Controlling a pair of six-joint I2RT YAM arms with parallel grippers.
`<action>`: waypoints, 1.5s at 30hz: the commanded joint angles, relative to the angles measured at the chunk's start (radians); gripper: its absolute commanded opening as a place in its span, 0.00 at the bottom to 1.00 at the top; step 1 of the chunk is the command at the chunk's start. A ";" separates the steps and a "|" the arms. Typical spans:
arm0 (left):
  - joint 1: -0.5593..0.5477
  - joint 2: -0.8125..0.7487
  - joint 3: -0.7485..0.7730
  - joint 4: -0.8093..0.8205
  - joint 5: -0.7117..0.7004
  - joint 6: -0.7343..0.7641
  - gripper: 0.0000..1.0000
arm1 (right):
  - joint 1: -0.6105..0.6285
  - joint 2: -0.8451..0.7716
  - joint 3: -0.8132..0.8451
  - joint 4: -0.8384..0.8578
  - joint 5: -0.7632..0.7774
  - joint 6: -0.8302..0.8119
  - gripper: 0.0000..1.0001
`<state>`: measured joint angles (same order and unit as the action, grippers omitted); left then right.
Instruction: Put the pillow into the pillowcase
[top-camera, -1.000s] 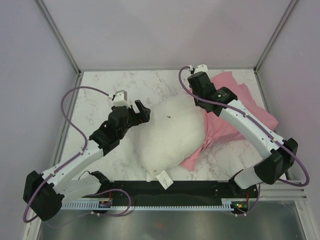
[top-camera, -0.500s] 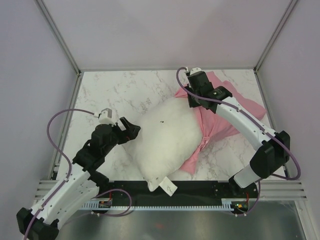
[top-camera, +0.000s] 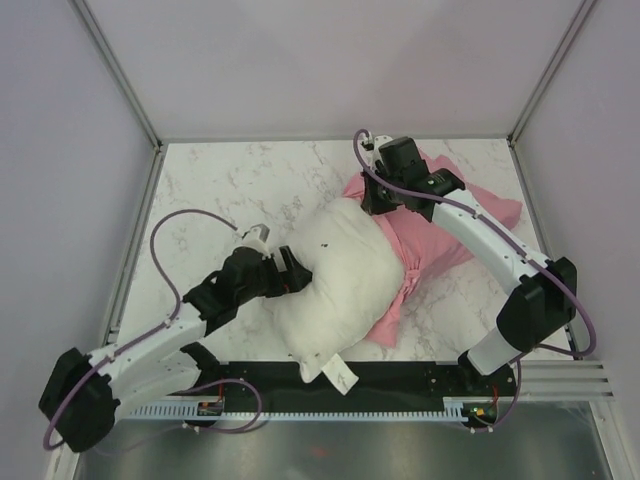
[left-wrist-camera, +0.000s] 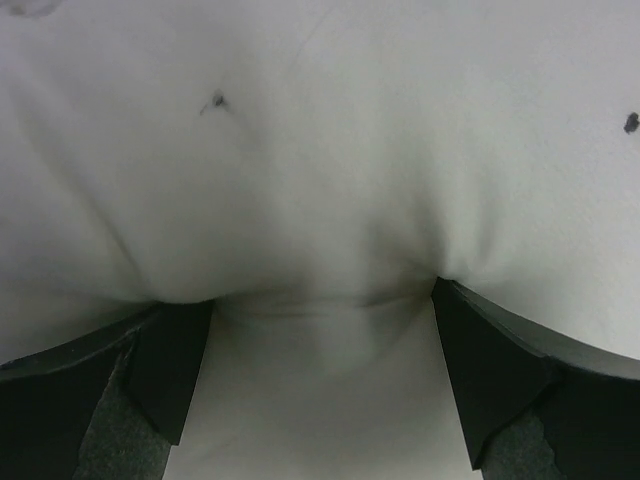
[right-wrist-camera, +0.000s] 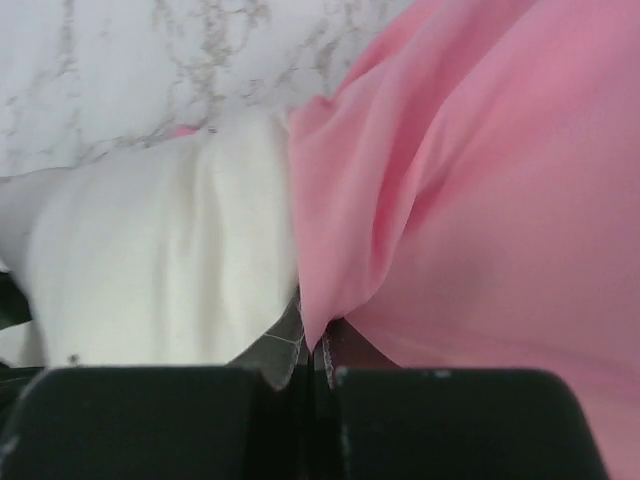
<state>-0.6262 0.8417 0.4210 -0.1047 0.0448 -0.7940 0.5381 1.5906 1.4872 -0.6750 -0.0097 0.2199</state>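
The left fingers (left-wrist-camera: 170, 360) stand wide apart, pushed into the near-left side of the pillow (left-wrist-camera: 320, 150), and the white stuffing bulges between them. The right fingers (right-wrist-camera: 310, 378) are pressed together, clamped on a fold at the edge of the pillowcase (right-wrist-camera: 500, 200), with the pillow (right-wrist-camera: 160, 270) right beside that fold.

Both things lie on a white marble-veined counter (top-camera: 230, 185). Pale lilac walls (top-camera: 330, 60) close it in, and grey metal frame posts (top-camera: 115, 65) run up at the corners.

From above, the pillow (top-camera: 335, 280) lies slantwise in the middle of the counter. Its far-right end is tucked into the pink pillowcase (top-camera: 450, 225), and its near end, with a small tag (top-camera: 338, 375), is bare and reaches the near edge. The left fingers (top-camera: 290, 270) press its left flank; the right fingers (top-camera: 372, 203) sit at its far end, where pink meets white.

The left wrist view shows two dark specks (left-wrist-camera: 217, 100) on the white cloth, and only the right wrist view shows the pinched fold close up. The overhead view hides that grip under the wrist. How deep the pillow goes into the case cannot be told, since the pink cloth covers it. The pillowcase's woven pattern is too faint to make out.
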 joint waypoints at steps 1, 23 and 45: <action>-0.156 0.209 0.142 0.263 -0.104 0.012 1.00 | 0.022 -0.050 -0.017 0.135 -0.438 0.114 0.00; -0.214 0.508 0.490 0.255 -0.500 0.047 1.00 | 0.123 -0.372 -0.427 0.391 -0.743 0.375 0.00; -0.048 -0.003 0.383 -0.349 -0.257 0.225 1.00 | -0.124 -0.365 -0.392 0.290 -0.486 0.305 0.00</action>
<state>-0.7509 0.8463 0.8944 -0.3260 -0.3447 -0.5858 0.4252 1.2037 0.9970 -0.3939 -0.5316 0.5438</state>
